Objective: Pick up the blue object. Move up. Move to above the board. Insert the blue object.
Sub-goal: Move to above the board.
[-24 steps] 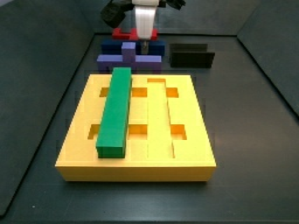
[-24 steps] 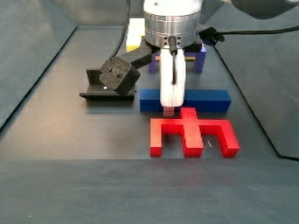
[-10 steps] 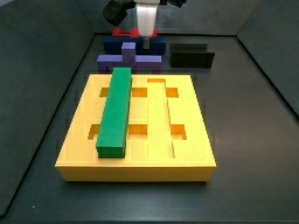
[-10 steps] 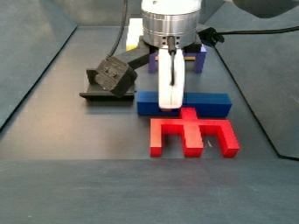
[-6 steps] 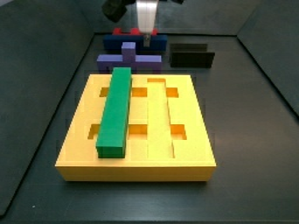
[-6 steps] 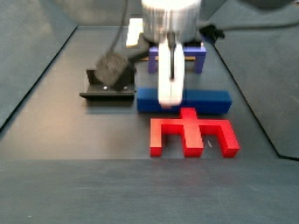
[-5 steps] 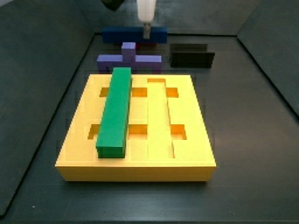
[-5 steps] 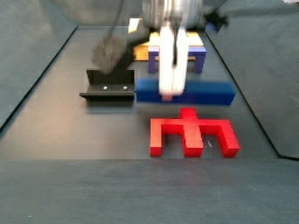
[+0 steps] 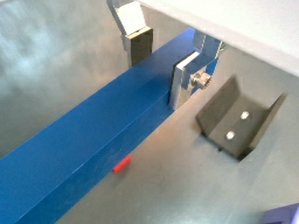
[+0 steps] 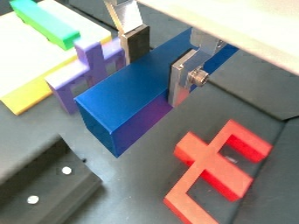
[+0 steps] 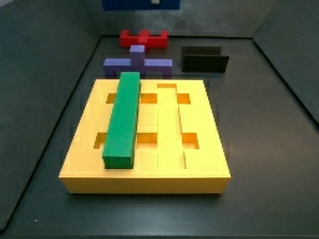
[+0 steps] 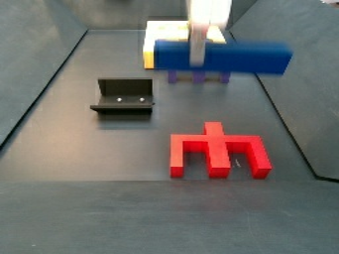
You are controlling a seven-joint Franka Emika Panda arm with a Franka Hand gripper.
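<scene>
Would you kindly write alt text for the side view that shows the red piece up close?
The gripper holds the blue object level in the air, above the dark floor. Below lie a red forked piece and the black fixture.

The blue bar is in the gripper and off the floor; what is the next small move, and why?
Probably carry it sideways toward the board. The gripper is shut on the blue object, which hangs well above the floor, clear of the red piece. The green bar fills one groove; the others are free.
</scene>
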